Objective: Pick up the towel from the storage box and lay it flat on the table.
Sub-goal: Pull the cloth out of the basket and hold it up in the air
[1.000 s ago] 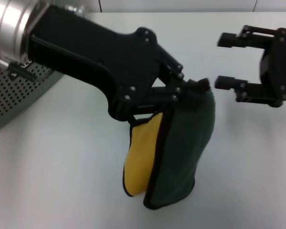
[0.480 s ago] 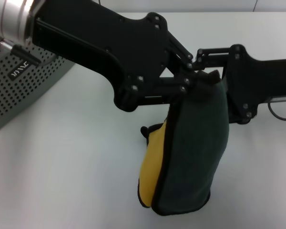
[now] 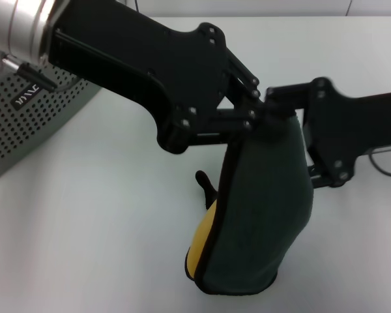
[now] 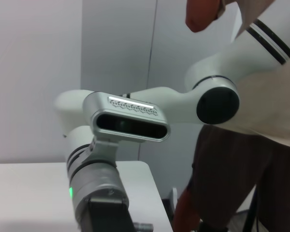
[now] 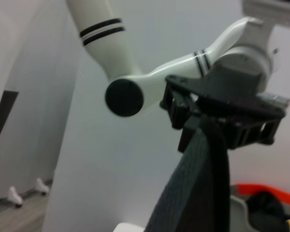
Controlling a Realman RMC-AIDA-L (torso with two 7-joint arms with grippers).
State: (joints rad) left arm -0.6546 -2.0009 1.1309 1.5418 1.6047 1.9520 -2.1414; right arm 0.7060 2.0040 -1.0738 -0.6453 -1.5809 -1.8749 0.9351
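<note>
Head view: the left gripper (image 3: 257,114) reaches in from the upper left above the table (image 3: 85,215), its fingers pinched shut on the top edge of the towel (image 3: 260,208). The cloth hangs upright from that grip, dark green face toward the camera, a sliver of its yellow face showing along the lower left behind the black stitched border, and its bottom edge down at the tabletop. The right gripper (image 3: 293,107) comes in from the right and meets the same top edge just beside the left gripper; its fingers have not yet closed on the cloth. The storage box (image 3: 26,124), grey and perforated with a small dark label, sits at the far left, well apart from the towel. In the right wrist view, the green cloth (image 5: 193,188) drapes from black finger parts.
</note>
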